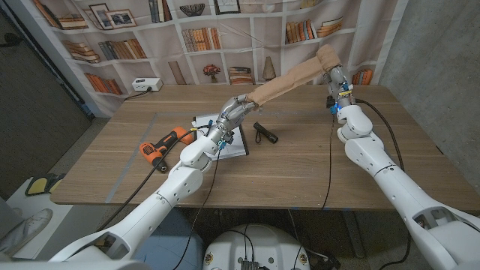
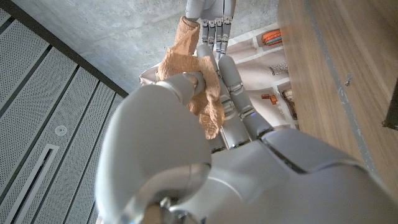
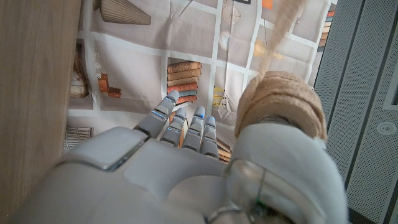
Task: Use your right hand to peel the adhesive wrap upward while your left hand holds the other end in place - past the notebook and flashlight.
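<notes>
Adhesive wrap (image 1: 289,81) stretches taut above the table (image 1: 300,172), gripped by left hand (image 1: 229,120) and right hand (image 1: 334,75) fingers.

Both arms reach from the table's near corners. The left hand (image 1: 229,118) hovers above the middle of the table, fingers closed on one end of the wrap (image 1: 289,81). The right hand (image 1: 336,84) is raised higher near the far right side, forearm upright, gripping the wrap's other end, pulled taut between both hands.
</notes>
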Controlling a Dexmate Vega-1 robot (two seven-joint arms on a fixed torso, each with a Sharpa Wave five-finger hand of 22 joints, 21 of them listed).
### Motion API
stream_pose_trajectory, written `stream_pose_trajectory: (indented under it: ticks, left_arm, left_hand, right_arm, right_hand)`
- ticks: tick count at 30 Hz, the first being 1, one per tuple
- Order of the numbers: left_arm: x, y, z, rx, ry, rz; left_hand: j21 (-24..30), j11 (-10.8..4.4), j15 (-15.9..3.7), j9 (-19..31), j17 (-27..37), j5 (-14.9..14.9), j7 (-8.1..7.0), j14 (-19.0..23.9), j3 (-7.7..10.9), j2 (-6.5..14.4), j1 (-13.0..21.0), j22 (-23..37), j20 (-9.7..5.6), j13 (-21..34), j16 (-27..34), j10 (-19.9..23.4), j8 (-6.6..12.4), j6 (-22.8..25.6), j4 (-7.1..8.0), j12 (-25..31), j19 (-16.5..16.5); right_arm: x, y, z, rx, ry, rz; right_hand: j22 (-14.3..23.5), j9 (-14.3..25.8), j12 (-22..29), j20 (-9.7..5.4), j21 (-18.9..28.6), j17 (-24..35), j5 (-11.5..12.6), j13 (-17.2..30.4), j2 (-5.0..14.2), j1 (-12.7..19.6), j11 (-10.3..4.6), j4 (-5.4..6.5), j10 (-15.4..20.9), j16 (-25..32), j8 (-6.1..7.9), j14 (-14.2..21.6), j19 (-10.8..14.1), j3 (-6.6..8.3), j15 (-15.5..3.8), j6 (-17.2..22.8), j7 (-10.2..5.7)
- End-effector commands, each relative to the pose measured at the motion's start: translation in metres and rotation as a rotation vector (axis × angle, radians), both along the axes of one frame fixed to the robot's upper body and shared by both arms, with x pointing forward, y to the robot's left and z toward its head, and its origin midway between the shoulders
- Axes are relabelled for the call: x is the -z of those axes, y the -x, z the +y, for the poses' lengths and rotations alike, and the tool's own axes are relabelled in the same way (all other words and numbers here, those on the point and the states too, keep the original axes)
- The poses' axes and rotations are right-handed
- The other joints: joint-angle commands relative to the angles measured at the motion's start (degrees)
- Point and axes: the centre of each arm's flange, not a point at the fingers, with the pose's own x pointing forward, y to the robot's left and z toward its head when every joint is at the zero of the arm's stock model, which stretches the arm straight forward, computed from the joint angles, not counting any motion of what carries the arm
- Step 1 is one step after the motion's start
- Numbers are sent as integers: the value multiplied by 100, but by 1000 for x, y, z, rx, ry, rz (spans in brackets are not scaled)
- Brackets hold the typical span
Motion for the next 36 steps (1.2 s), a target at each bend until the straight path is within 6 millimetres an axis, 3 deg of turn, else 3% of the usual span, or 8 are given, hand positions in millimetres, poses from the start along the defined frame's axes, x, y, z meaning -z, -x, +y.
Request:
stream_pose_trajectory:
  ticks: [1, 24, 36]
  left_arm:
    - [0, -4, -2, -3, -7, 5]
    - [9, -4, 12, -60, -19, 38]
    - [11, 2, 22, -95, -8, 37]
  left_hand:
    - [43, -160, -394, 3, 17, 30, 15, 370, 5, 177, 131, -25, 24, 7, 52, 219, -21, 68, -3, -35, -28]
    - [183, -160, -387, -11, -10, 53, 26, 402, 18, 173, 118, -240, 5, 26, 65, 274, -55, 100, -10, -125, -64]
    - [271, -145, -384, 11, -17, 58, 9, 399, 19, 172, 115, -359, 11, 63, 70, 272, -64, 101, -13, -171, -80]
  right_arm:
    - [-3, -6, -11, -21, -5, -56]
    - [-3, -19, -26, -33, -33, -42]
    - [-1, -15, -38, -1, -34, -37]
  right_hand:
    - [2, 11, -9, 38, 3, 8, 9, 7, -40, -86, -36, 18, 11, 17, 12, 9, -8, -45, -351, 17, 4]
    - [4, 11, -27, 76, 1, -11, 18, -7, -159, -284, -23, 71, -54, 6, 6, -38, -41, -180, -326, -10, 18]
    - [4, 11, -24, 85, 4, -18, 32, -13, -142, -312, 1, 77, -55, 9, 5, -43, -45, -191, -332, -22, 27]
